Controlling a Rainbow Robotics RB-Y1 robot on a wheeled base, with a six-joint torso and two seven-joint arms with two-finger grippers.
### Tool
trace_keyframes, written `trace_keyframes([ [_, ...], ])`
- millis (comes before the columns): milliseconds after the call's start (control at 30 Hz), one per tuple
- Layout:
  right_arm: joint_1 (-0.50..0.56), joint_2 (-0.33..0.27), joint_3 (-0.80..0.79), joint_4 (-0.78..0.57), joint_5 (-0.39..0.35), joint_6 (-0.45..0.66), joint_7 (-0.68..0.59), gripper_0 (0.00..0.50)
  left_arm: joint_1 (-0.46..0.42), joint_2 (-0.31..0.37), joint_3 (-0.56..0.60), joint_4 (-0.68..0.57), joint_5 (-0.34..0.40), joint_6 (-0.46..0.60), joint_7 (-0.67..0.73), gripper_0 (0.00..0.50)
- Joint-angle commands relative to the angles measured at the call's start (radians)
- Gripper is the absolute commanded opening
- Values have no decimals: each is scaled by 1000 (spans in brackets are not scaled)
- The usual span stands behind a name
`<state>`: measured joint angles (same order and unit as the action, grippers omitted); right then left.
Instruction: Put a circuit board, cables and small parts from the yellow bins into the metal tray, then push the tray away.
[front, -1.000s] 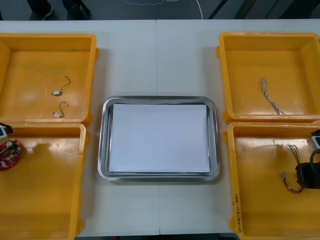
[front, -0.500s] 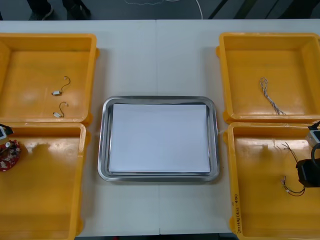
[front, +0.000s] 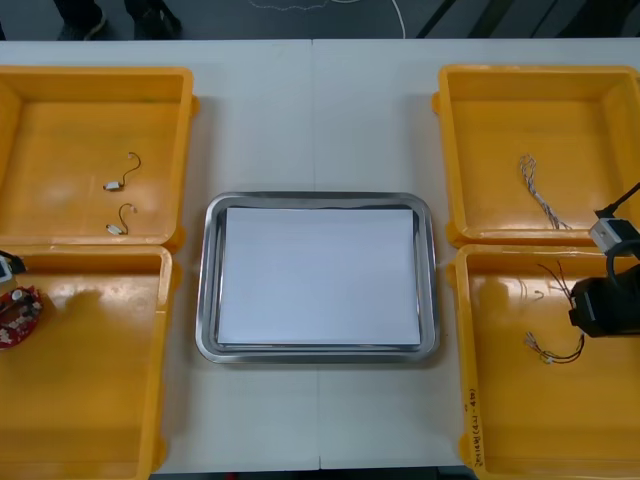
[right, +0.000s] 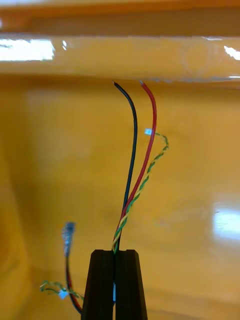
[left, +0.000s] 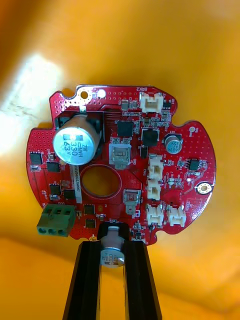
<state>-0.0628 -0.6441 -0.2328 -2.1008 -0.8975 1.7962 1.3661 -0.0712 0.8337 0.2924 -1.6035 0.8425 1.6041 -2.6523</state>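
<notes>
Left gripper (left: 111, 246) is clamping the circuit board (left: 122, 165), right gripper (right: 114, 260) pinching the red and yellow cable (right: 131, 200); both must lift well clear of bin walls (front: 457, 320).

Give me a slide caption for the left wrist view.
Left gripper shut on the edge of a round red circuit board, yellow bin behind.
</notes>
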Motion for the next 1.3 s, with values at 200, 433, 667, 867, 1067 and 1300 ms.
trace_keyframes([
  [200, -101, -15, 29, -108, -54, 81, -190, 0, 14, -12, 82, -108, 3, 106, -35, 0],
  [433, -170, -39, 135, -148, -41, 98, -302, 0, 34, -12, 102, -194, 17, 181, 66, 0],
  [667, -227, -39, 213, -148, -32, 104, -315, 0, 114, -12, 102, -346, 23, 201, 242, 0],
  [867, -267, -35, 286, -150, -8, 104, -323, 0, 165, -15, 73, -437, 14, 201, 380, 0],
  [1067, -299, -6, 313, -151, -3, 124, -341, 0, 202, -28, 30, -478, -3, 174, 486, 0],
  [1300, -322, 18, 322, -151, -3, 124, -358, 0, 232, -131, 25, -530, -86, 165, 496, 0],
])
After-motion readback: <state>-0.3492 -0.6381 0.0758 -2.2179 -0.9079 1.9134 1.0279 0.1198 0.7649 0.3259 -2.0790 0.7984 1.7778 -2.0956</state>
